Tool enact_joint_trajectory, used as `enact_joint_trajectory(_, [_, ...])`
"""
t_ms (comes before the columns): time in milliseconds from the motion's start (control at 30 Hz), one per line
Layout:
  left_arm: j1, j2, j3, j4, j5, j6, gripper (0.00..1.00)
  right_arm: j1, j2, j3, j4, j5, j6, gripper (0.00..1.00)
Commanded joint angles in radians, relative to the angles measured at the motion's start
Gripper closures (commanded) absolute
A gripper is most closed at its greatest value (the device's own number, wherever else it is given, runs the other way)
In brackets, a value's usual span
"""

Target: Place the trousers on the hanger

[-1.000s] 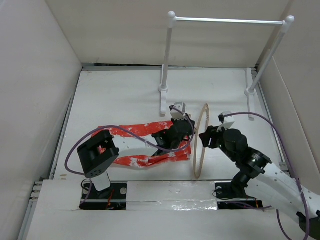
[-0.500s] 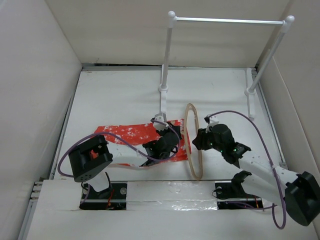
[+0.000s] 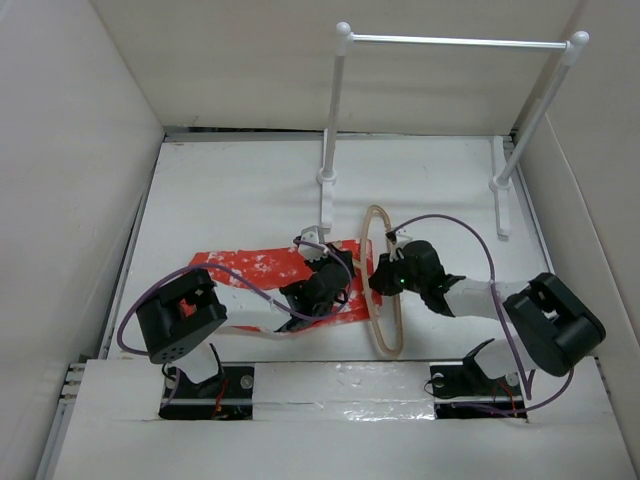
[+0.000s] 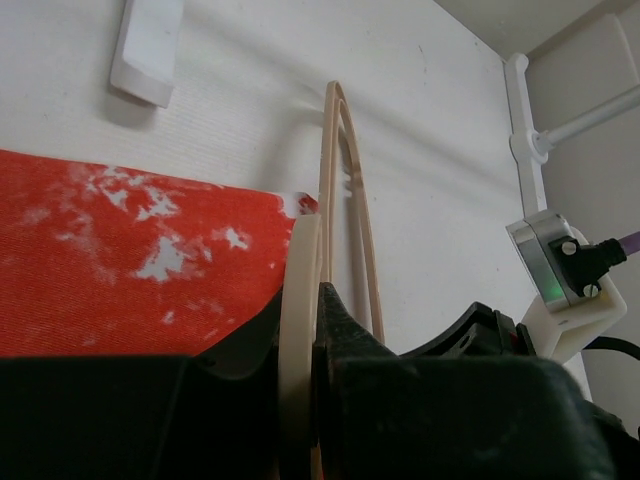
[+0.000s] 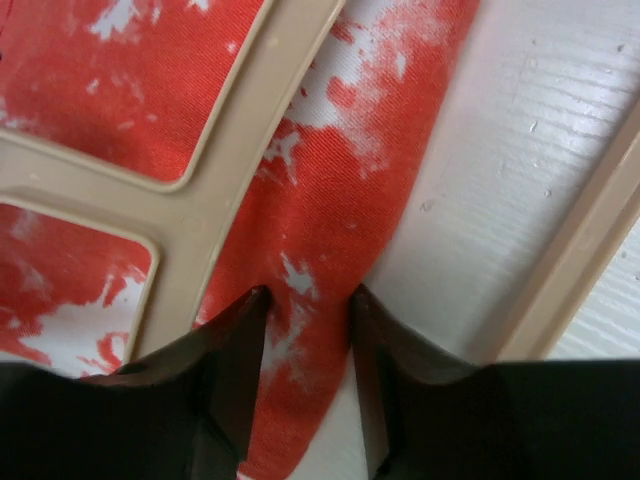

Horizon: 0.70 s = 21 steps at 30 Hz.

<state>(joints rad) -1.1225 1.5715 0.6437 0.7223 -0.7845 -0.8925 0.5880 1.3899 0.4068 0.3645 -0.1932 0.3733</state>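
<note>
Trousers (image 3: 250,268) are lying flat on the tabletop (image 3: 230,190), with the hanger (image 5: 200,215) up on edge at their end by the right arm. Left gripper (image 4: 300,310) is clamped tight on the hanger. Right gripper (image 5: 305,310) is partly open, its fingers down on either side of the trousers' edge, just beside the hanger.

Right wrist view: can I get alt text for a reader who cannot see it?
The right gripper has its two dark fingers parted astride the edge of the red-orange, white-blotched trousers. Beige bars of the hanger cross the cloth at left; white table shows at right.
</note>
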Motion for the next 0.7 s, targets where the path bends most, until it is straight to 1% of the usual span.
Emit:
enact_joint_trajectory(0, [0.016,-0.018,-0.026,0.025,-0.002,0.033,1.0,-0.028,0.038,-0.002,0.12,-0.031,0.029,0.87])
enact_joint_trajectory(33, [0.016,-0.019,-0.027,0.026,-0.002,0.049,1.0,-0.043,0.014,-0.016,0.138,-0.032,0.05,0.98])
enact_joint_trajectory(67, [0.016,-0.024,-0.032,0.029,0.002,0.064,1.0,-0.06,-0.011,-0.034,0.152,-0.046,0.059,1.0])
enact_joint_trajectory(100, [0.016,-0.027,-0.035,0.04,0.007,0.087,1.0,-0.077,-0.04,-0.049,0.159,-0.051,0.067,1.0])
enact_joint_trajectory(133, [0.016,-0.043,-0.039,0.04,0.005,0.119,1.0,-0.111,-0.114,-0.068,0.139,-0.052,0.07,1.0])
enact_joint_trajectory(167, [0.016,-0.057,-0.053,0.034,-0.002,0.128,1.0,-0.125,-0.156,-0.069,0.108,-0.045,0.069,1.0])
enact_joint_trajectory(200, [0.026,-0.07,-0.061,0.025,-0.009,0.138,1.0,-0.14,-0.196,-0.063,0.068,-0.037,0.061,1.0])
enact_joint_trajectory(233, [0.026,-0.1,-0.068,0.02,-0.019,0.148,1.0,-0.166,-0.241,-0.053,-0.018,-0.028,0.037,1.0])
enact_joint_trajectory(267, [0.026,-0.116,-0.075,0.011,-0.021,0.18,1.0,-0.18,-0.329,-0.049,-0.059,-0.019,0.026,1.0])
enact_joint_trajectory(333, [0.026,-0.166,-0.09,-0.027,-0.028,0.201,1.0,-0.211,-0.421,-0.048,-0.163,-0.003,0.003,1.0])
enact_joint_trajectory(367, [0.026,-0.185,-0.098,-0.044,-0.032,0.208,1.0,-0.246,-0.512,-0.048,-0.195,0.02,-0.007,1.0])
enact_joint_trajectory(467, [0.026,-0.267,-0.144,-0.078,-0.016,0.224,1.0,-0.31,-0.633,-0.046,-0.317,0.057,-0.037,1.0])
enact_joint_trajectory(500, [0.017,-0.287,-0.16,-0.105,-0.015,0.23,1.0,-0.359,-0.691,-0.048,-0.337,0.057,-0.045,1.0])
enact_joint_trajectory(567, [0.016,-0.341,-0.165,-0.141,-0.021,0.236,1.0,-0.408,-0.721,-0.045,-0.368,0.037,-0.071,1.0])
enact_joint_trajectory(600, [0.016,-0.353,-0.159,-0.185,-0.021,0.236,1.0,-0.453,-0.724,-0.039,-0.398,0.029,-0.077,1.0])
enact_joint_trajectory(667, [0.016,-0.37,-0.132,-0.252,-0.021,0.248,1.0,-0.49,-0.72,-0.039,-0.414,-0.014,-0.076,1.0])
